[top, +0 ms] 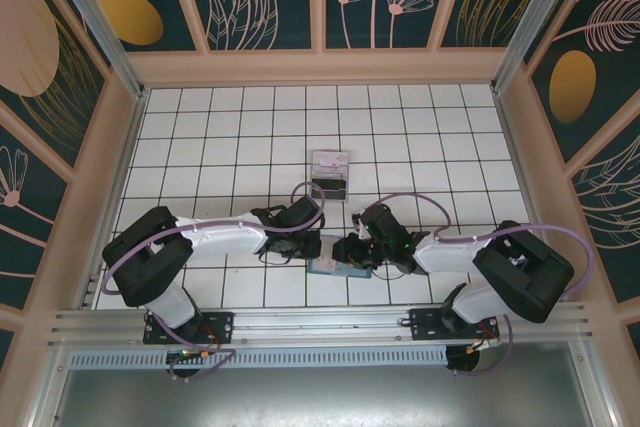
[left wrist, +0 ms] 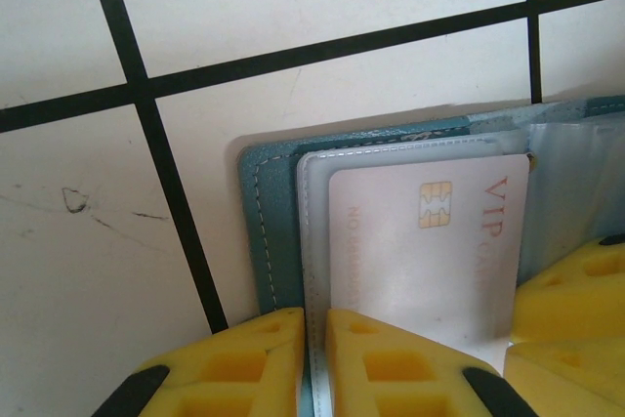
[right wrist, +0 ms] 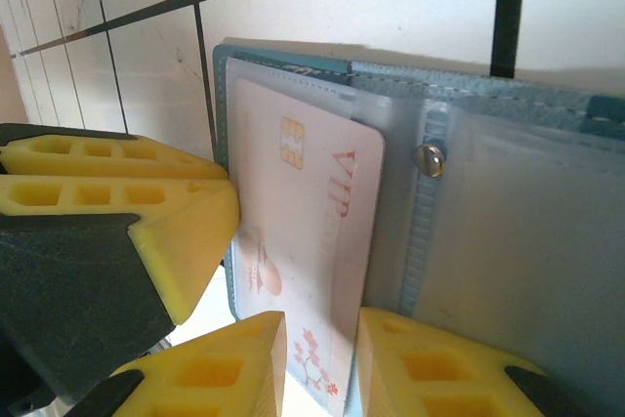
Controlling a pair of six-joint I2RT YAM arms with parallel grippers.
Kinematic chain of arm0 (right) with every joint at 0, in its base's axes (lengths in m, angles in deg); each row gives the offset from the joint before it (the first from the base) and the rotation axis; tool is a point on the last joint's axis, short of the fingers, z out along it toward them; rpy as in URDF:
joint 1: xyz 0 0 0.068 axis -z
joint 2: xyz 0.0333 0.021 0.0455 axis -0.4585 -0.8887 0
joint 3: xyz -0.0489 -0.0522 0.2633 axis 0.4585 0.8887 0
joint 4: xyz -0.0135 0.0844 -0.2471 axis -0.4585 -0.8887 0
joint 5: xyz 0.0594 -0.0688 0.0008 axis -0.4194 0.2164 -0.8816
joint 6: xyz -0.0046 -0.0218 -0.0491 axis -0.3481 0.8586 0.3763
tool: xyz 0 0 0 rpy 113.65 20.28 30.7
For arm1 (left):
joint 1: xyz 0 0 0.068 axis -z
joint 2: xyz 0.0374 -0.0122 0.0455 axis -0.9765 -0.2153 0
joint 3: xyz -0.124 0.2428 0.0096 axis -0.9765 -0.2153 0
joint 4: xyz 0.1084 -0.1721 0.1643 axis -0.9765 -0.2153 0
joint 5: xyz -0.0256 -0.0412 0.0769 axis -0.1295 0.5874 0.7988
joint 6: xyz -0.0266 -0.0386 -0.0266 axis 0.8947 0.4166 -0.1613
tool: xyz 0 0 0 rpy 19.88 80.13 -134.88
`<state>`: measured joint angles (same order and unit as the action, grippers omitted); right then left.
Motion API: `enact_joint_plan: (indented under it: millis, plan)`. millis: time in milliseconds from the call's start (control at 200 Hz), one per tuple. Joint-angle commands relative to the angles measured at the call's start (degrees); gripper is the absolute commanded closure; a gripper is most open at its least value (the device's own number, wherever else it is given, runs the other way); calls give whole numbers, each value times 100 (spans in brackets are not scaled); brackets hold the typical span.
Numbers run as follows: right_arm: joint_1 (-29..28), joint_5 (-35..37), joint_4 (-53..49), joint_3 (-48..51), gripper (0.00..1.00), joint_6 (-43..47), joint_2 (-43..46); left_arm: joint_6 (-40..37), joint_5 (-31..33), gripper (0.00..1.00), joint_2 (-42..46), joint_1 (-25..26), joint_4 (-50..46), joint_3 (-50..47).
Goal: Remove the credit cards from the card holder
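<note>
The blue-grey card holder [top: 328, 268] lies open on the tiled table between both arms. A pale pinkish-white credit card [right wrist: 303, 212] with a gold chip and "VIP" lettering sticks out of its clear sleeve. My right gripper [right wrist: 322, 329] is partly open around that card's near end. My left gripper [left wrist: 314, 319] is shut on the card holder [left wrist: 273, 202] at the edge of the teal cover and clear sleeve, beside the card [left wrist: 420, 251]. Farther back on the table lies a clear-sided case with a pale part [top: 331, 161] and a dark part.
The two grippers [top: 335, 250] meet almost fingertip to fingertip over the card holder near the table's front. The right panel of the holder [right wrist: 527, 212] has a small metal stud [right wrist: 427, 159]. Walls enclose the white tiled table [top: 220, 137] on three sides.
</note>
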<state>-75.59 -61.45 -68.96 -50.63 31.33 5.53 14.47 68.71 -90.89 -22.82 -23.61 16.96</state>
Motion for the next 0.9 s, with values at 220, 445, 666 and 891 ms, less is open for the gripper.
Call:
enact_joint_plan:
  millis: [220,445,666,891]
  plan:
    - [69,-198,857,88,74,-53,-90,-17,-156,84,-248,0,-70,-102]
    - [127,-145,1121,270,76,-190,357,17,-112,84,-176,-5,-103,-133]
    - [324,-275,1373,417,77,-155,534,6,-165,84,-103,-1,-179,11]
    - [382,-470,1565,320,79,-152,-13,15,-279,84,-107,1,-125,87]
